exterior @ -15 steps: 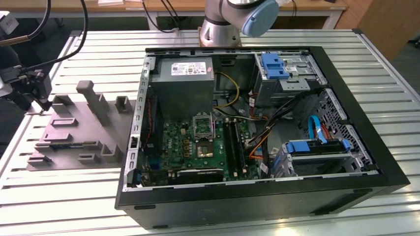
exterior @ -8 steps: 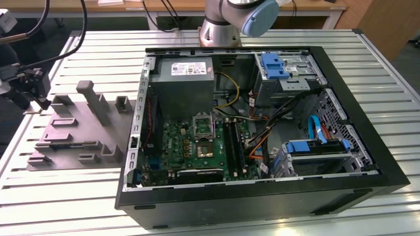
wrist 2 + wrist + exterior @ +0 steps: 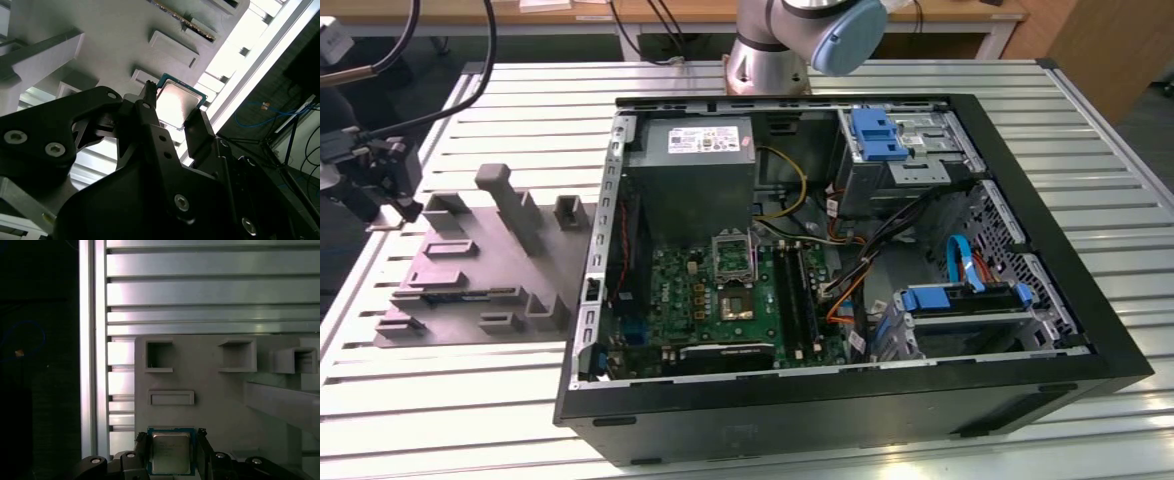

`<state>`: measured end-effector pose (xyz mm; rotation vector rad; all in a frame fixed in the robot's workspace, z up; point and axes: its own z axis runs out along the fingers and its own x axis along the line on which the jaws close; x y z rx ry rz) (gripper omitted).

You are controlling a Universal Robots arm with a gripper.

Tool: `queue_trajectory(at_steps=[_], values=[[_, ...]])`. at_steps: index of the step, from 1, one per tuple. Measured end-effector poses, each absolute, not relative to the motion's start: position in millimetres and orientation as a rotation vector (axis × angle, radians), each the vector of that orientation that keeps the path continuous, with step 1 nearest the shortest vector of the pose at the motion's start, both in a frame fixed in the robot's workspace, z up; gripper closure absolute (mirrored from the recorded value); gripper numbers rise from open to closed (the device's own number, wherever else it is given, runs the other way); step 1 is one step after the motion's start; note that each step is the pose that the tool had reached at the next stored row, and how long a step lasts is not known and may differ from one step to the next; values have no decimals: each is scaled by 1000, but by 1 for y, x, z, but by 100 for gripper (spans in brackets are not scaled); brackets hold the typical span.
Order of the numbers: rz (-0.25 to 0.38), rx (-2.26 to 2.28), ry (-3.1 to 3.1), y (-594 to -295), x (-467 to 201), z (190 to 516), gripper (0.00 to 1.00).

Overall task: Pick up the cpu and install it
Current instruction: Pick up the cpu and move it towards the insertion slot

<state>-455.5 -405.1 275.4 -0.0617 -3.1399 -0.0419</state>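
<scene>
Two black fingers [image 3: 201,452] of the gripper [image 3: 171,454] are clamped on opposite edges of the cpu [image 3: 171,452], its pale metal top facing the camera in both wrist views. The chip sits over the grey moulded tray [image 3: 225,405], near the tray's edge on the exterior view's left, beside the slatted aluminium table [image 3: 454,400]. Well apart, the open computer case [image 3: 1067,340] holds the green motherboard [image 3: 707,300].
</scene>
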Motion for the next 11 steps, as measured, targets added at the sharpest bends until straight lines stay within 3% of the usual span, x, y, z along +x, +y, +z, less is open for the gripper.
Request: queue_trajectory(at_steps=[11], values=[[-41,-62,-3140,-405,-456,277,53]])
